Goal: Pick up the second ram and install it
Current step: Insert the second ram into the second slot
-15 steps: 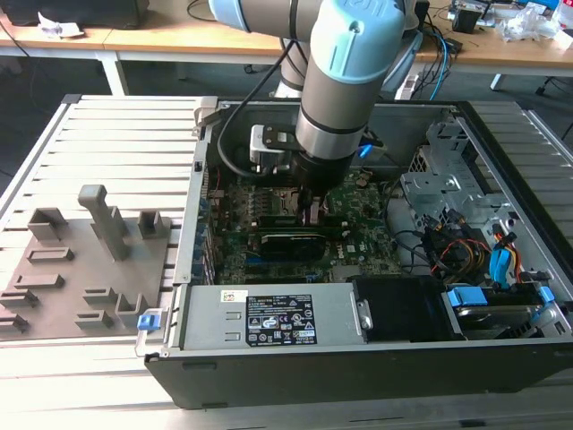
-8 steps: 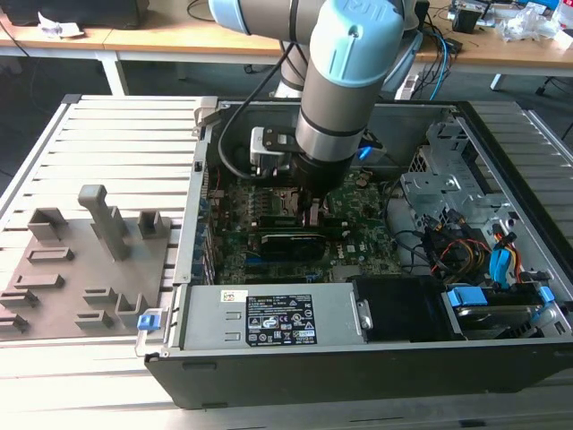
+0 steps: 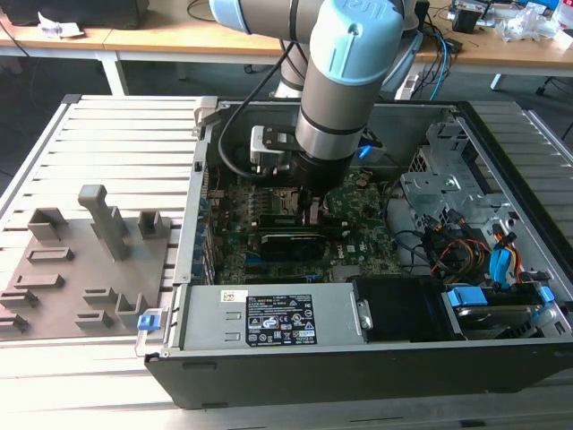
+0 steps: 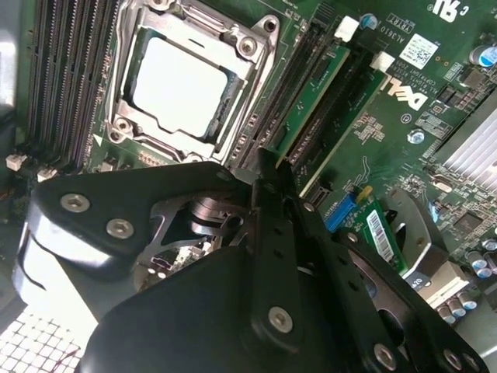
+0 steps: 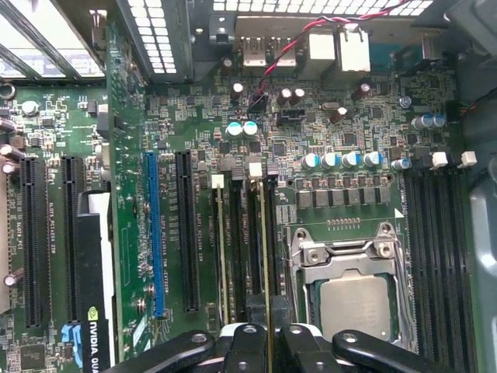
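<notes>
The second ram (image 5: pixel 267 249) is a thin green stick standing on edge along a memory slot beside the CPU socket (image 5: pixel 353 303). In the second wrist view its green face (image 4: pixel 314 97) runs between two black slots towards the fingertips. My gripper (image 5: pixel 268 338) is shut on the middle of the stick, one black finger on each side. In the exterior view the gripper (image 3: pixel 313 210) reaches down into the open computer case, over the green motherboard (image 3: pixel 358 246). I cannot tell whether the stick is fully seated.
A second thin strip (image 5: pixel 220 249) stands in a neighbouring slot. A black graphics card (image 5: pixel 93 295) lies nearby. The power supply (image 3: pixel 269 318) lines the case's front, and cables (image 3: pixel 466 242) crowd the exterior view's right. A grey tray (image 3: pixel 81 269) with blocks sits outside the case.
</notes>
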You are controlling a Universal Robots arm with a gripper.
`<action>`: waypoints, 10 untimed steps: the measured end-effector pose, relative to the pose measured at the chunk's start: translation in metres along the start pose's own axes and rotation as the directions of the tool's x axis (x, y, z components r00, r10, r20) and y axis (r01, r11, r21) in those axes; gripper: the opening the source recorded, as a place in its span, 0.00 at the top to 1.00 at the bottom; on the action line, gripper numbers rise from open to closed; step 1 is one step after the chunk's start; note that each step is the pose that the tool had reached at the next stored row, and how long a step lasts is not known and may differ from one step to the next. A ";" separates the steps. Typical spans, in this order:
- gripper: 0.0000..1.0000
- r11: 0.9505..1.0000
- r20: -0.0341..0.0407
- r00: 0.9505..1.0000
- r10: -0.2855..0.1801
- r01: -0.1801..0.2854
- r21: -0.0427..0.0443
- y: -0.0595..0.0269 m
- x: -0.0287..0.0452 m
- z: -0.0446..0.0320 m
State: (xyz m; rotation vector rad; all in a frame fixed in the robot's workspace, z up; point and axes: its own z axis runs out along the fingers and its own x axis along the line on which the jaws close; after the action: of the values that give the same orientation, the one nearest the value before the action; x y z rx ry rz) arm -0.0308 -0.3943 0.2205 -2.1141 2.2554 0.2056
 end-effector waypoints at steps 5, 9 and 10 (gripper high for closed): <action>0.86 1.000 -0.001 1.000 0.000 0.000 0.000 -0.0002 0.0008 0.0008; 0.86 1.000 -0.001 1.000 0.000 0.000 -0.001 -0.0003 0.0010 0.0034; 0.86 1.000 -0.001 1.000 0.000 0.000 -0.001 -0.0003 0.0010 0.0036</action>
State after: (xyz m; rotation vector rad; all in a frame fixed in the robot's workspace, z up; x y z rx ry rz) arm -0.0308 -0.3948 0.2168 -2.1146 2.2560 0.2057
